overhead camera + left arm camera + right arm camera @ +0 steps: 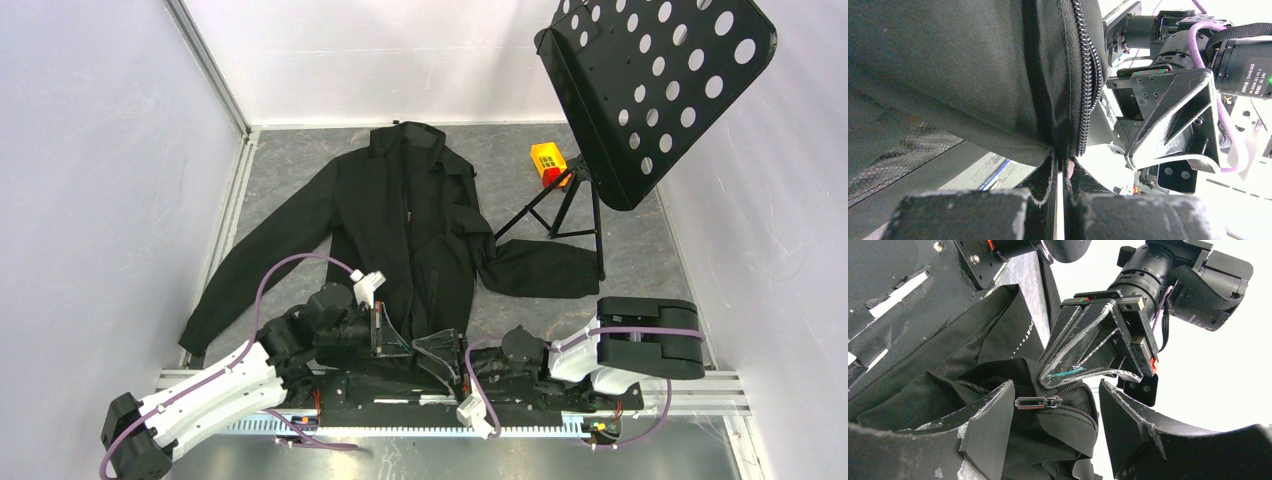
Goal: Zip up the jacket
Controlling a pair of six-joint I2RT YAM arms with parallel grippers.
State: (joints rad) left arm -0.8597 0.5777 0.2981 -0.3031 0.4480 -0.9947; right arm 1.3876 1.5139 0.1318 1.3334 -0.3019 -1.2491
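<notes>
We see the jacket spread flat on the worktop, collar far from us, hem by our arms.
Our left fingers are pressed together on the hem just below the zipper teeth, holding that corner raised. Our right fingers stand wide apart on either side of the raised hem, the zipper pull lying between them, just beside one. The music stand is at the far right.

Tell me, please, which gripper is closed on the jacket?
The left gripper: it pinches the jacket at its bottom edge by the zipper, while the right gripper stands open around the zipper pull.
</notes>
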